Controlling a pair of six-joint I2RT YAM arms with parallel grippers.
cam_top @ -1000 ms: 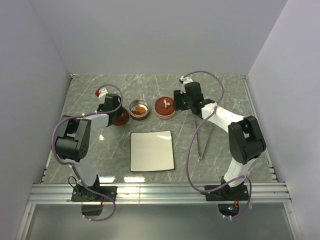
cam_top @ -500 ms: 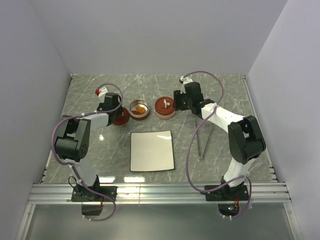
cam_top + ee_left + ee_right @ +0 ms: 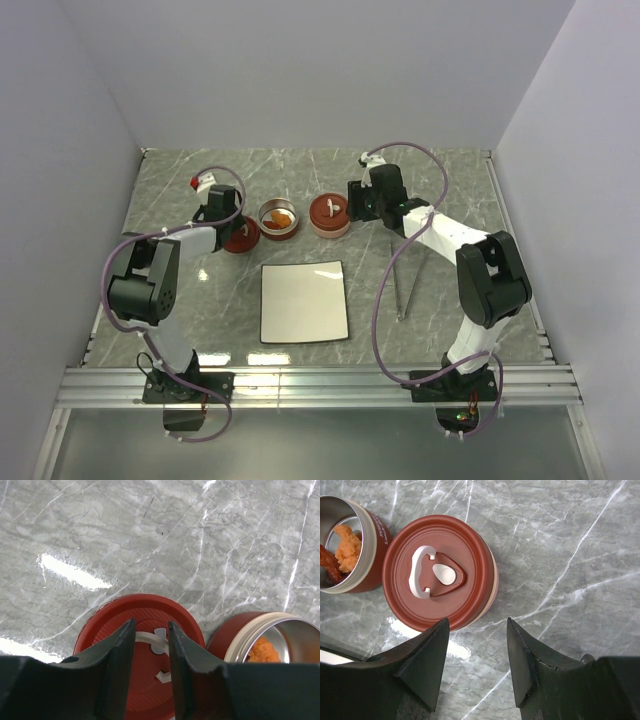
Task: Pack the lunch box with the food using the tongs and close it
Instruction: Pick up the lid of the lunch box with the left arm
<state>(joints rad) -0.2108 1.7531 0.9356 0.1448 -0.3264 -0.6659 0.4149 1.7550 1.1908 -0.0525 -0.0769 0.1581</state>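
The lunch box (image 3: 278, 219) is an open red-walled metal tub holding orange and red food (image 3: 282, 214); its rim (image 3: 280, 630) and an orange piece (image 3: 261, 650) show in the left wrist view. A loose red lid (image 3: 135, 610) lies left of the tub. My left gripper (image 3: 151, 626) is low over it, open, its narrow gap straddling the white handle (image 3: 146, 638). My right gripper (image 3: 477, 625) is open above bare table, just right of a second tub closed with a red lid (image 3: 440, 570). The tongs (image 3: 404, 285) lie on the table to the right, untouched.
A bare white square plate (image 3: 303, 301) lies at the table's front middle. The open tub (image 3: 370, 535) stands just beside the closed one. Grey walls close in the table on three sides, and a metal rail (image 3: 320, 385) runs along the near edge.
My left jaws have narrowed around the loose lid's white handle. Both arms stay almost where they were, and the right jaws keep about the same width.
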